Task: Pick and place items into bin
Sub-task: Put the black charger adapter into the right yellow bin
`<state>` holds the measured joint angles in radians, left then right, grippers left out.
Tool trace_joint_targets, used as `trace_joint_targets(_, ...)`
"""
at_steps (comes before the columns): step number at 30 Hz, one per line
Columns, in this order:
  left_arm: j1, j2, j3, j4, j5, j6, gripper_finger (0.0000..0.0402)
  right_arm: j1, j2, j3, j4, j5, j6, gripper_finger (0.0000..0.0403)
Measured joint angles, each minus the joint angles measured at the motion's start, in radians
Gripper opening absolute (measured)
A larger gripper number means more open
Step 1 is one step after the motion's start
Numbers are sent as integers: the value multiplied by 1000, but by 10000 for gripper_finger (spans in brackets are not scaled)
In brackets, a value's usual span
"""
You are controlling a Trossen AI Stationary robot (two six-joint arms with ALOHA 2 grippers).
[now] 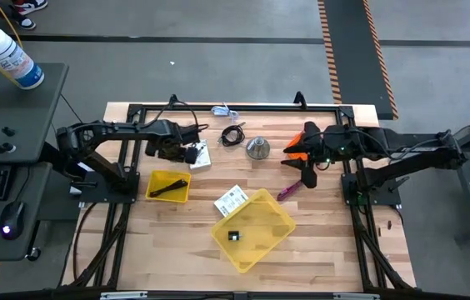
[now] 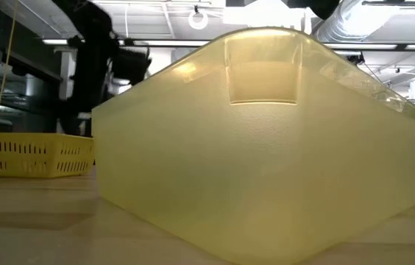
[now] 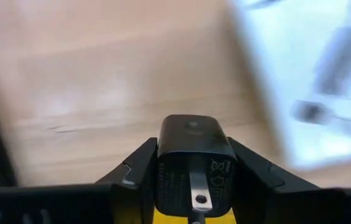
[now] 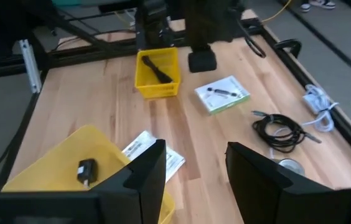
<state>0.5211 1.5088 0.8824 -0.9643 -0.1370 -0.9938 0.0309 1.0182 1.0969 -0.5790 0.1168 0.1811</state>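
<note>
The left end effector (image 3: 191, 180) pinched a small black plastic plug-style charger block (image 3: 192, 158) by its flat sides above the wooden tabletop (image 1: 327, 242), prongs facing the camera; rigid and light, it likely suited that grip. The right end effector (image 4: 195, 165) hung part open, empty.

No legible text anywhere except "ADAPTER" on the black plug.

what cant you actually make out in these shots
- Low view: the yellow bin fills the picture and hides the table behind it.
- Left wrist view: the white card beyond the black plug adapter is blurred, its print unreadable.
- High view: the label card has print too small to read.
</note>
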Motion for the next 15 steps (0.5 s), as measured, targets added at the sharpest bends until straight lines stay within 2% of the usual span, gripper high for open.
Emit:
trace_joint_targets(3, -73, 0, 89, 0, 14, 1, 120, -22, -22, 0, 0, 16, -6, 158)
trace_joint_targets(9, -261, -1, 273, 29, 22, -62, 153, -81, -64, 0, 0, 34, -1, 162)
trace_joint_targets(15, -450, -2, 371, 294, 16, -84, 145, -126, -56, 0, -2, 30, 39, 157)
